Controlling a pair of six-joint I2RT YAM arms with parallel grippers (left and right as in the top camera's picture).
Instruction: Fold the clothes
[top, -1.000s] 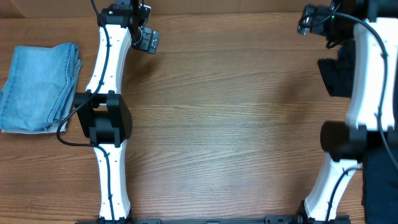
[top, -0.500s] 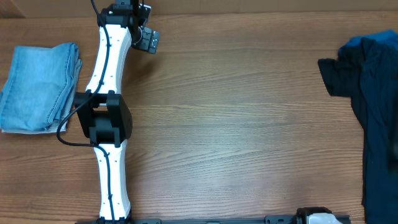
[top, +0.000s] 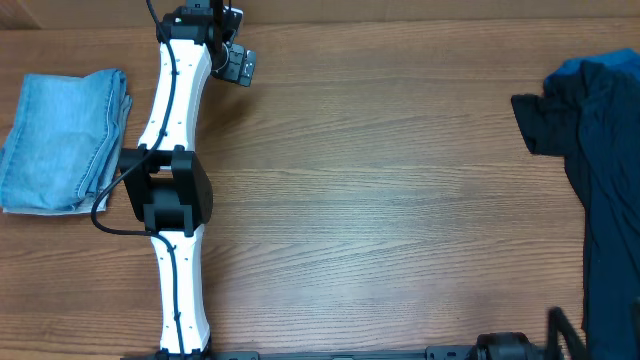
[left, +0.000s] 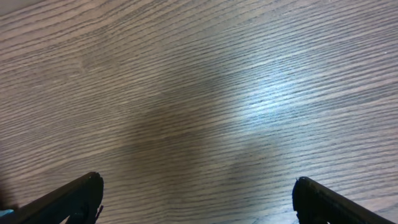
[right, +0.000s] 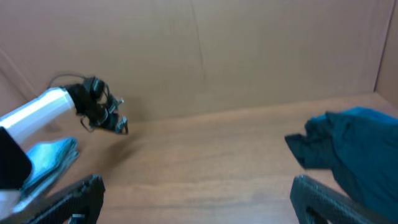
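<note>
The clothes lie at opposite edges of the wooden table (top: 380, 200) that I am working over. The dark navy garment (top: 603, 170), the larger item, sprawls unfolded along the right edge and runs out of the overhead view. The light-blue denim (top: 60, 140) sits folded at the left edge, well apart from it. My left arm (top: 165, 100) reaches toward the far side, passing beside the denim. The left gripper (left: 198, 182) hangs over bare wood, its jaws spread wide and holding nothing. The right gripper (right: 196, 186), high at the near side, is likewise released and empty, and faces across the table.
</note>
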